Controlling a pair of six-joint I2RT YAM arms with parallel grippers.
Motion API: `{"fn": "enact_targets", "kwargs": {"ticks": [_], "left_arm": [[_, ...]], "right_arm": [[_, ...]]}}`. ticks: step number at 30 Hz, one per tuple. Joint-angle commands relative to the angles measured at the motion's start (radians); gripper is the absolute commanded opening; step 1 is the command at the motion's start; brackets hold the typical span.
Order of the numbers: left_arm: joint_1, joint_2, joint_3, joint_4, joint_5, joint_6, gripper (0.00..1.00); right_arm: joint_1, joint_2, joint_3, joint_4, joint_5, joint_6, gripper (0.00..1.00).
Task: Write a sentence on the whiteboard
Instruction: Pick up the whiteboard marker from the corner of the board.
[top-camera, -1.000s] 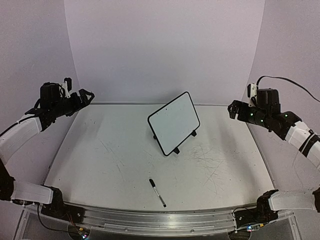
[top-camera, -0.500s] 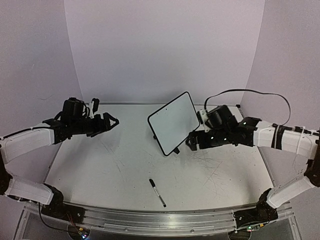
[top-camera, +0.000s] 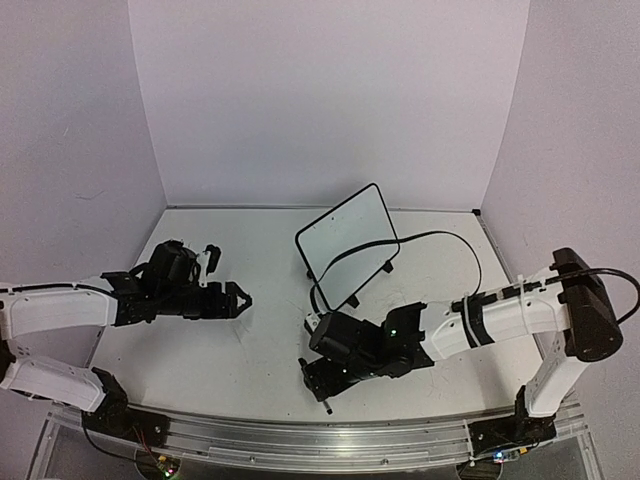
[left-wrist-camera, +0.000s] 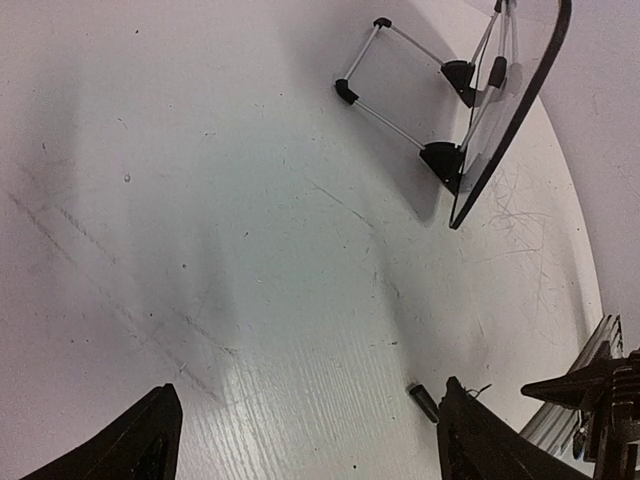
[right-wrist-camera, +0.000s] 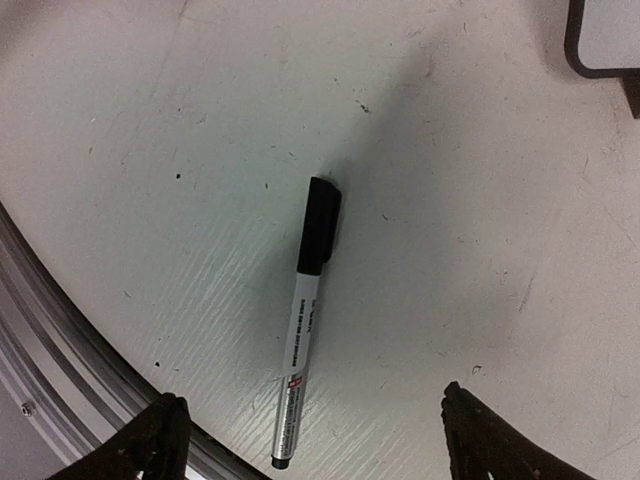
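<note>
- Both arms have been swung inward: the right gripper (top-camera: 322, 378), jaws released, is hung over the black-capped silver marker pen (right-wrist-camera: 308, 330), near centre.
- Equally released, the left gripper (top-camera: 238, 300) is held left of centre.
- At far centre, the small black-framed rectangular whiteboard (top-camera: 348, 245) is stood tilted.

Blank whiteboard (top-camera: 348, 243) standing on its feet on the tabletop (top-camera: 200, 350).
Right gripper (top-camera: 317, 377) low over the marker (top-camera: 326, 407) near the front edge; left gripper (top-camera: 238, 300) left of centre, well apart from both.
</note>
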Motion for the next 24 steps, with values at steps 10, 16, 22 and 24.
{"fn": "enact_targets", "kwargs": {"ticks": [10,16,22,24], "left_arm": [[-0.119,0.022,0.011,-0.027,-0.138,-0.054,0.88],[-0.122,0.039,0.014,-0.028,-0.142,-0.055,0.88],[-0.126,0.038,0.009,-0.026,-0.150,-0.064,0.88],[-0.125,0.032,0.010,-0.027,-0.153,-0.070,0.88]], "right_arm": [[0.033,0.103,0.039,0.047,0.031,0.055,0.67],[0.050,0.176,0.092,0.037,0.074,0.043,0.62],[0.060,0.222,0.100,0.019,0.138,0.030,0.39],[0.066,0.232,0.102,0.019,0.158,0.018,0.34]]}}
